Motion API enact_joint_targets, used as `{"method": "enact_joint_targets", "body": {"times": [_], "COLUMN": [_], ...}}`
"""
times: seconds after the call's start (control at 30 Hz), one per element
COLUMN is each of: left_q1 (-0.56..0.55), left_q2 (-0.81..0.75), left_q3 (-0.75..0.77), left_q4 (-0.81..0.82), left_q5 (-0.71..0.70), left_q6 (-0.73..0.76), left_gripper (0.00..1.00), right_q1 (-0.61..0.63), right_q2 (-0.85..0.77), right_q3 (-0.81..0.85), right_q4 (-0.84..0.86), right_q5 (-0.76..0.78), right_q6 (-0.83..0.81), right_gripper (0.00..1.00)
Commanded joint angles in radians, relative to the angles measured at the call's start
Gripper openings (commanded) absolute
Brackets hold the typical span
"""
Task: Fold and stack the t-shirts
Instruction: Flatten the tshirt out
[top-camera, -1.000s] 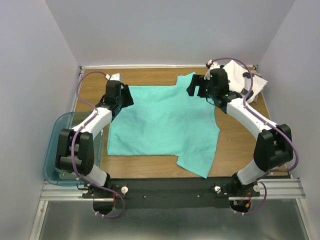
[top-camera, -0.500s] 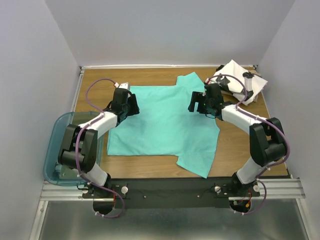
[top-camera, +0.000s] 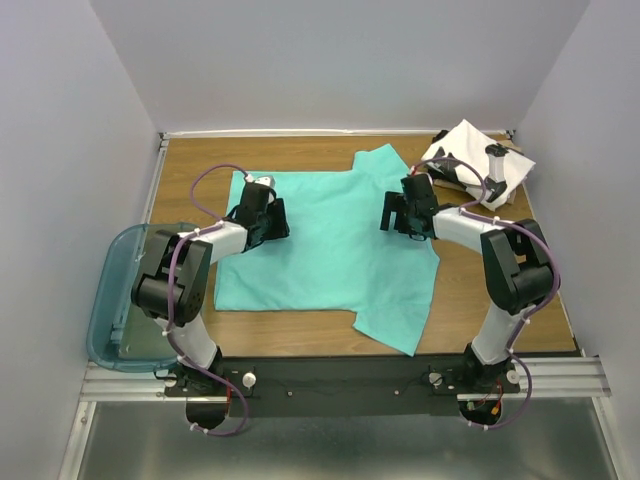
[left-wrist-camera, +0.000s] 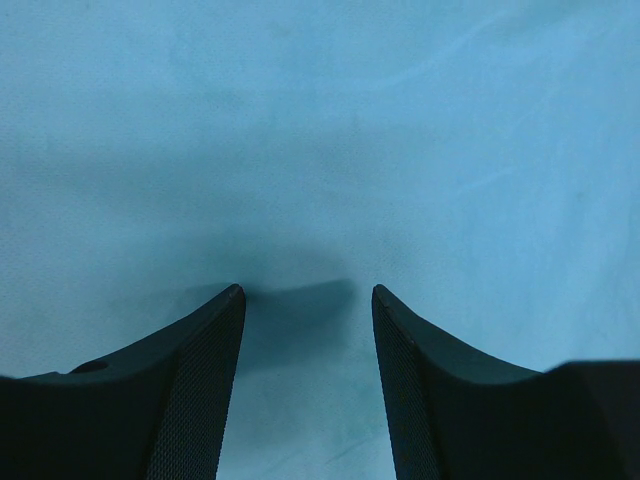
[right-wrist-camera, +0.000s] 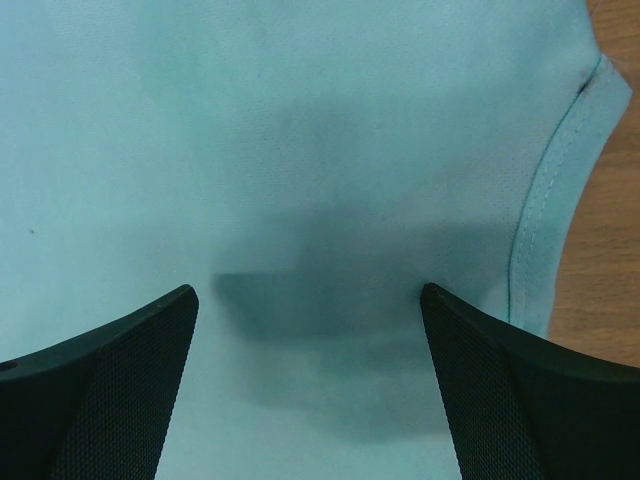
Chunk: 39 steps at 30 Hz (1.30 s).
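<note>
At the far left a translucent bin (top-camera: 110, 300) sits beside the counter (top-camera: 290, 152) and holds no shirt that I can make out. Next along, the left tool (top-camera: 275, 222) is low over the left side of the teal t-shirt (top-camera: 340, 255). Its wrist view shows the fingers (left-wrist-camera: 215, 340) parted, with plain teal cloth between them and nothing pinched. The shirt lies open across the middle of the counter, mostly flat, with one sleeve pointing toward the far edge and a loose corner trailing toward the near edge; no fold shows in it. Right of centre, the right tool (top-camera: 392, 212) hovers over the shirt's right side, close to a hem. Its own camera shows it spread wide and empty, with a strip of bare wood just past the hem. In the far right corner lies the white t-shirt with black print (top-camera: 480, 165), gathered into a compact folded shape as far as I can tell. By my reckoning that one is finished and parked, while the teal one has every fold yet to come, and the stacking after that
</note>
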Motion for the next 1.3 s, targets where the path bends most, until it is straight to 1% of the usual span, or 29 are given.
{"method": "enact_joint_targets", "body": {"times": [0.0,0.17,0.53,0.83,0.93,1.0,1.07,1.1,1.13,1.2,1.23,1.27], "left_q1": [-0.015,-0.029,-0.078,-0.089,-0.090,-0.092,-0.095,-0.098,-0.100,-0.104,-0.109,-0.113], "left_q2": [0.033,0.073,0.171,0.195,0.162,0.121,0.063,0.037,0.009,-0.086,-0.120,-0.187], "left_q3": [0.029,0.047,0.128,0.187,0.204,0.216,0.225,0.217,0.210,0.179,0.135,0.109], "left_q4": [0.026,0.031,0.038,0.031,0.008,-0.024,-0.078,-0.105,-0.118,-0.138,-0.158,-0.167], "left_q5": [0.029,0.036,0.051,0.034,0.017,-0.018,-0.082,-0.123,-0.124,-0.191,-0.246,-0.269], "left_q6": [-0.001,-0.007,-0.024,-0.025,-0.018,-0.003,0.010,0.013,0.013,-0.005,-0.018,-0.048], "left_gripper": [0.61,0.61,0.61,0.61,0.61,0.61,0.61,0.61,0.61,0.60,0.58,0.57], "right_q1": [-0.022,-0.068,-0.166,-0.183,-0.181,-0.183,-0.183,-0.181,-0.181,-0.181,-0.183,-0.181], "right_q2": [0.052,0.069,0.040,0.051,0.051,0.042,0.025,0.017,0.008,-0.027,-0.041,-0.072], "right_q3": [0.018,0.018,0.024,0.054,0.064,0.074,0.080,0.084,0.085,0.081,0.076,0.062], "right_q4": [-0.016,-0.038,-0.070,-0.084,-0.091,-0.093,-0.096,-0.096,-0.097,-0.097,-0.099,-0.101], "right_q5": [0.047,0.036,0.016,0.006,-0.001,-0.007,-0.016,-0.021,-0.027,-0.042,-0.047,-0.057], "right_q6": [0.032,0.054,0.046,0.032,0.029,0.022,0.015,0.014,0.011,0.006,0.006,0.009], "right_gripper": [0.98,0.99,0.99,0.99,0.99,0.99,0.99,0.99,0.99,0.99,0.99,0.99]}}
